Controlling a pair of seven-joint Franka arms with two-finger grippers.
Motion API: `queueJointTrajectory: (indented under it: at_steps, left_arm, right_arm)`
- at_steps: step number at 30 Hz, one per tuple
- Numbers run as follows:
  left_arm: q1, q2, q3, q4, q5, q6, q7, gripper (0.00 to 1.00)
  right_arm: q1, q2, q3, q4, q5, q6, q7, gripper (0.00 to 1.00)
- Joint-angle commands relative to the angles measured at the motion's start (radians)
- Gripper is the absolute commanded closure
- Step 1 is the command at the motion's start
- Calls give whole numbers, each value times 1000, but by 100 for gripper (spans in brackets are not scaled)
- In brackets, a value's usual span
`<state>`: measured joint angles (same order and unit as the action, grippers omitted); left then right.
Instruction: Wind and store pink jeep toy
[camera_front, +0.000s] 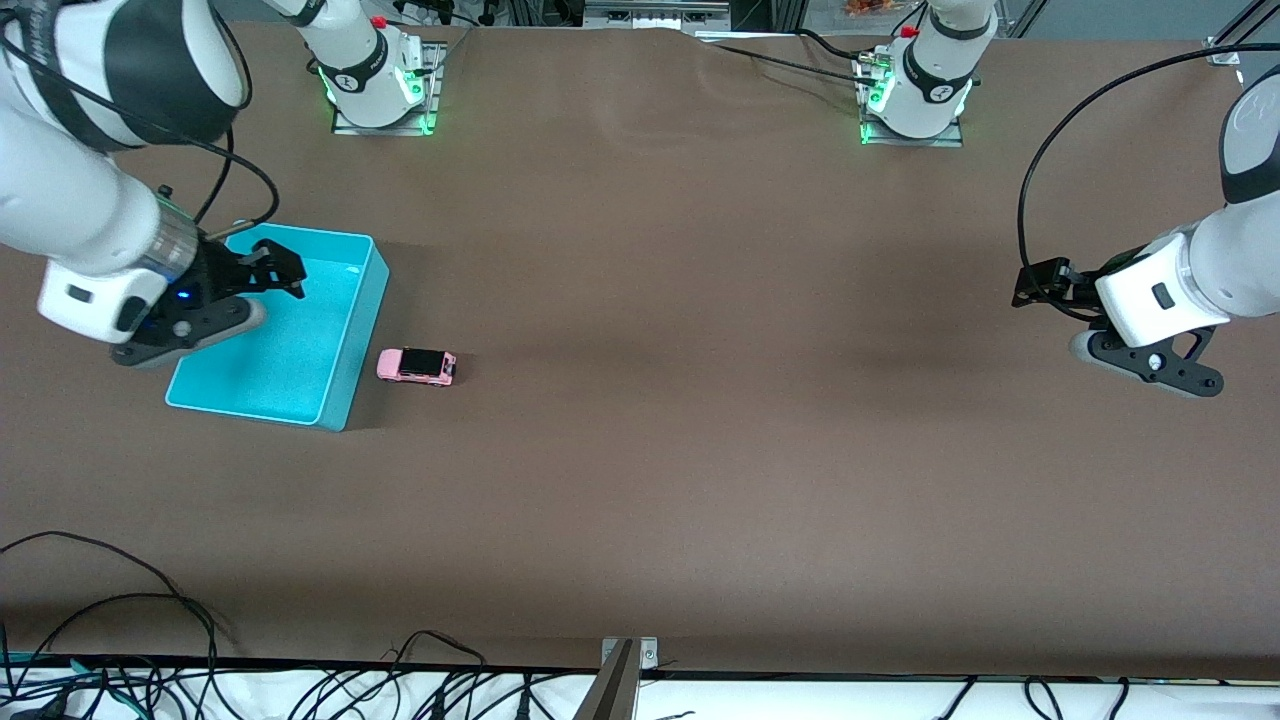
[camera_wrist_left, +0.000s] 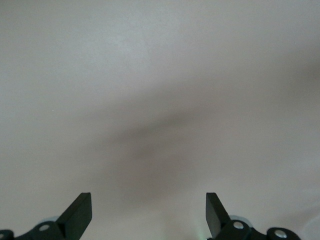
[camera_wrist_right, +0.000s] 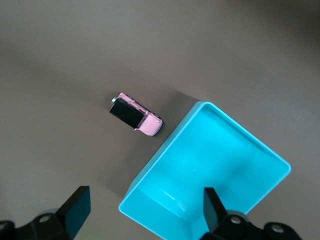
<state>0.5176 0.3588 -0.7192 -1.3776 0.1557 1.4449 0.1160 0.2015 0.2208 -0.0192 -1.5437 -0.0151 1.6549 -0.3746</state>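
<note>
Resting on the table (camera_front: 700, 450) beside the turquoise bin (camera_front: 352, 330): pink jeep toy (camera_front: 416, 366). Right gripper (camera_front: 283, 270) spread above bin; left gripper (camera_front: 1040, 285) spread, waiting.

surface: brown table (camera_front: 700, 400) | on it: turquoise bin (camera_front: 355, 340); pink jeep toy (camera_front: 416, 366) just beside bin

A turquoise bin (camera_front: 345, 330) sits open-topped on the brown table (camera_front: 700, 400), at about nine o'clock from the table's middle. Black cables (camera_front: 120, 640) trail along the six o'clock edge.
</note>
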Motion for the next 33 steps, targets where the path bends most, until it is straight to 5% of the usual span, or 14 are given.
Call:
queueJointTrajectory:
  at_steps: [1, 8, 9, 14, 22, 33]
  left_arm:
    - [-31, -46, 24, -9, 19, 11, -21, 0]
    - [-327, -98, 401, -18, -10, 52, -10, 0]
    - [-353, -156, 490, -73, -166, 86, -12, 0]
    - [-435, -239, 615, -187, -237, 152, -10, 0]
    - [-494, -363, 639, -360, -199, 285, -9, 0]
    - [-533, -426, 641, -416, -134, 282, -6, 0]
  right_arm:
    - [29, 58, -7, 10, -3, -3, -225, 0]
    - [21, 169, -10, 8, 119, 25, -519, 0]
    - [19, 208, -10, -15, 139, 64, -670, 0]
    - [21, 218, -10, -71, 139, 117, -748, 0]
    - [29, 206, -7, -237, 139, 310, -871, 0]
    - [32, 216, 13, -437, 139, 660, -935, 0]
